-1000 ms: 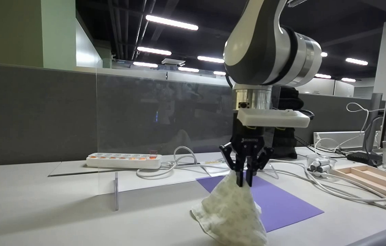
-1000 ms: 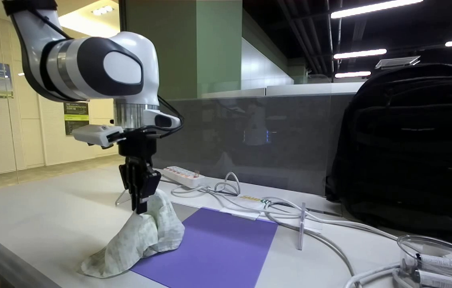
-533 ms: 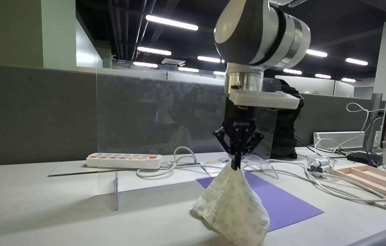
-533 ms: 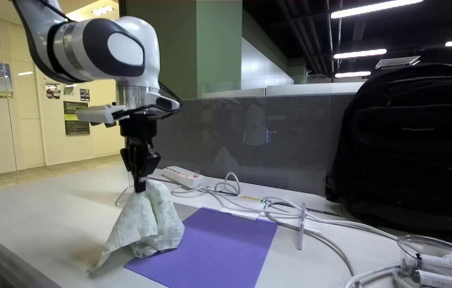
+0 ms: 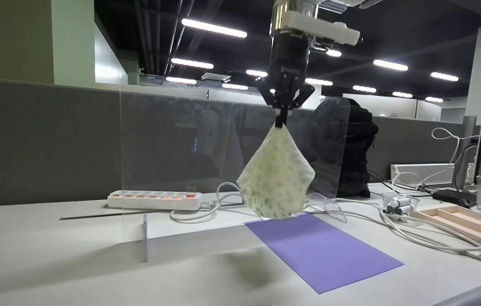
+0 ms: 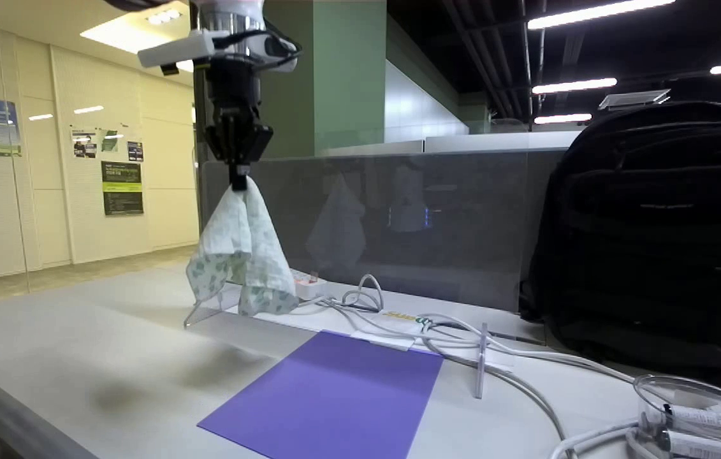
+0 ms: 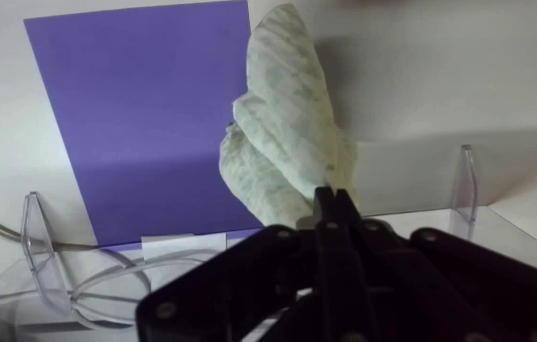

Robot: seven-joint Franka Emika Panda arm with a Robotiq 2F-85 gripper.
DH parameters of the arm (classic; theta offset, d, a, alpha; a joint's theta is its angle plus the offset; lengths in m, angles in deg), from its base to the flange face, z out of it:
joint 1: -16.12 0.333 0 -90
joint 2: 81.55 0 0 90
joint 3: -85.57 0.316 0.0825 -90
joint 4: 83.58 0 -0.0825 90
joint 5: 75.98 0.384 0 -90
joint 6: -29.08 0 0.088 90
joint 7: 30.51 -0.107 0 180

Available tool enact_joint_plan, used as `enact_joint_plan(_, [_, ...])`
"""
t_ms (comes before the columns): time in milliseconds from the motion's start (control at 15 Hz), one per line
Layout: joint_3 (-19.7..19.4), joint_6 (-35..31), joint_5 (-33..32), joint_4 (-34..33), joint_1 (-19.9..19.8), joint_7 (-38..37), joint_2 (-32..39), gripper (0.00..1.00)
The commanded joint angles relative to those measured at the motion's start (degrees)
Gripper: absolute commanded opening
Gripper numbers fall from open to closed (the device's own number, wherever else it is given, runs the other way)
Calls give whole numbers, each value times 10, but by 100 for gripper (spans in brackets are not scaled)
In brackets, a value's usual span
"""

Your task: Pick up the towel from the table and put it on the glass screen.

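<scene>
The towel, pale green-white with green spots, hangs in the air over the table in both exterior views. My gripper is shut on its top; the fingertips also show in an exterior view and the wrist view. The towel's folds spread beyond the fingertips there. The clear glass screen stands upright behind the towel, with the towel's reflection in it. In the wrist view a clear foot of the screen shows.
A purple sheet lies on the table below. A white power strip and cables lie behind the screen. A black backpack stands beside it. A pink tray and a clear bowl are at the side.
The gripper has shut on the towel and risen, moving slightly toward the screen. The towel has lifted off the table and now hangs free, uncovering the purple sheet.
</scene>
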State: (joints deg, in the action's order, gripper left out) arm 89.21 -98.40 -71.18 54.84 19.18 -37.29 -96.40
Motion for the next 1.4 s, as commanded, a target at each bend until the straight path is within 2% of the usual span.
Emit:
enact_joint_plan(0, [-1, 12, 2, -11, -1, 4, -8, 1])
enact_joint_plan(267, [0, 4, 1, -1, -1, 4, 2, 0])
enact_joint_plan(533, [15, -36, -21, -12, -7, -56, 15, 0])
enact_joint_plan(1067, [30, -177, -45, -78, -17, -112, 22, 0])
enact_joint_plan(1333, [47, -246, -97, -126, -47, -193, 25, 0])
